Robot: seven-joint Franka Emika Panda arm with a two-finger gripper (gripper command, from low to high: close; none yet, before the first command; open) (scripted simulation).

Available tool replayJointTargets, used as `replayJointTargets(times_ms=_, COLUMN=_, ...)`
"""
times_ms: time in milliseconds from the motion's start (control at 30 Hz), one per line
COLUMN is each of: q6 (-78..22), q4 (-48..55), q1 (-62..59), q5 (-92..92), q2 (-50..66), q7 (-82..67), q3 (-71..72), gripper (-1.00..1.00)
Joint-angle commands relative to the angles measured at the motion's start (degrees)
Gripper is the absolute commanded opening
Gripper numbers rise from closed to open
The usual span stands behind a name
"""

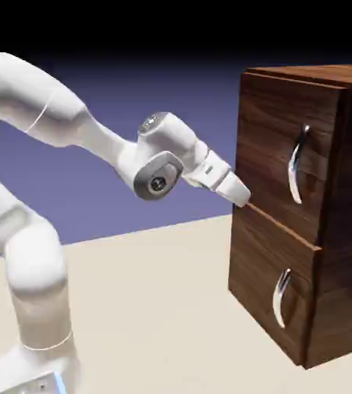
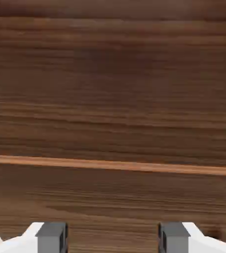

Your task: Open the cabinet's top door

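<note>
A: Hand view, close in: two grey fingers (image 2: 51, 236) set wide apart, nothing between them. Just past them, wood grain fills the shot, with a thin lighter seam running across (likely the gap between panels).

B: Exterior?

A: Gripper (image 1: 240, 192) is at the left front edge of the cabinet (image 1: 340, 300), level with the bottom of the top door (image 1: 275, 146). Its long silver handle (image 1: 297, 165) is further right, untouched. Cabinet stands on the worktop (image 1: 156, 308).
</note>
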Motion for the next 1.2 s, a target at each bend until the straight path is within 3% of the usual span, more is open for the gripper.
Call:
replayJointTargets(times_ms=0, q6=0.0, q4=0.3, q1=0.7, q5=-2.5, q2=-0.5, q7=-1.0, q3=-1.0, gripper=0.00)
replayJointTargets(times_ms=1167, q6=-1.7, q4=11.9, q1=25.6, q5=-89.7, q2=-17.5, q7=-36.7, q3=-34.4, gripper=0.00)
